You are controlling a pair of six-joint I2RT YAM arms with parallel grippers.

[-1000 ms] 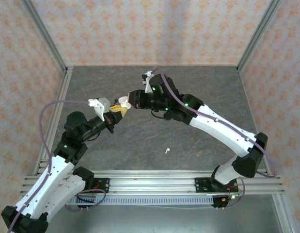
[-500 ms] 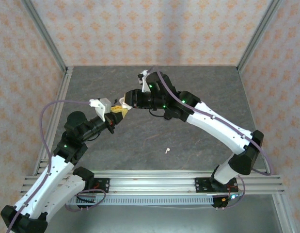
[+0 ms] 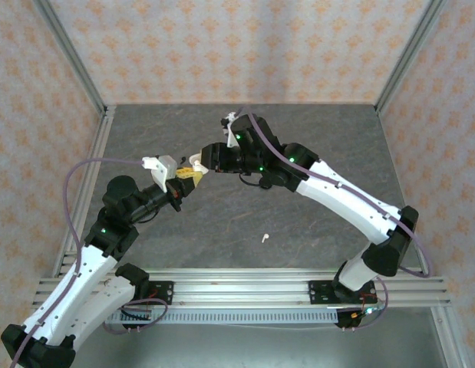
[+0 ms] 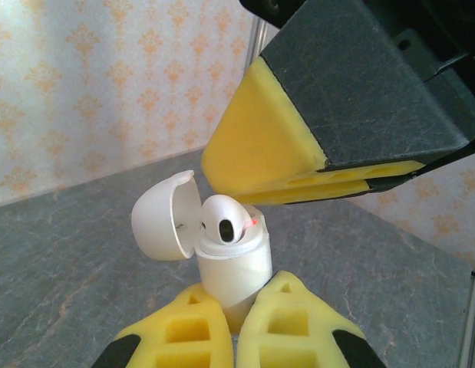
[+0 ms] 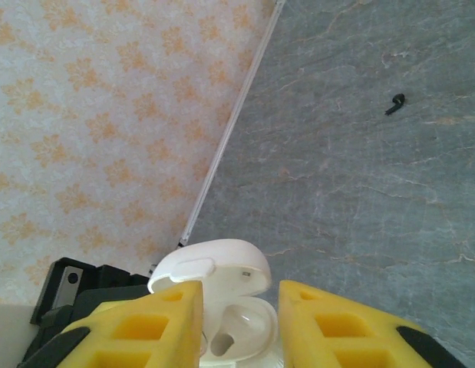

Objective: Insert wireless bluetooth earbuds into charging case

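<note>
My left gripper [image 4: 239, 297] is shut on the lower body of the white charging case [image 4: 231, 264], which it holds upright above the table with its lid [image 4: 162, 217] swung open to the left. One white earbud [image 4: 225, 218] sits in the case's top, beside a small red light. My right gripper [image 5: 239, 295] hovers right over the case [image 5: 222, 264], open, its yellow fingers [image 4: 260, 142] on either side of the case's empty socket and gripping nothing. In the top view both grippers [image 3: 187, 175] [image 3: 202, 162] meet at mid-table. A second earbud [image 3: 263, 238] lies on the table near the front.
The grey stone-patterned table [image 3: 298, 215] is walled by patterned panels with aluminium posts [image 3: 76, 69]. A tiny black speck [image 5: 394, 102] lies on the table beyond the right gripper. The front rail [image 3: 237, 287] carries both arm bases.
The right gripper's jaws have parted, leaving the earbud in the case. The right arm shifted slightly left over the case. The left arm stays put.
</note>
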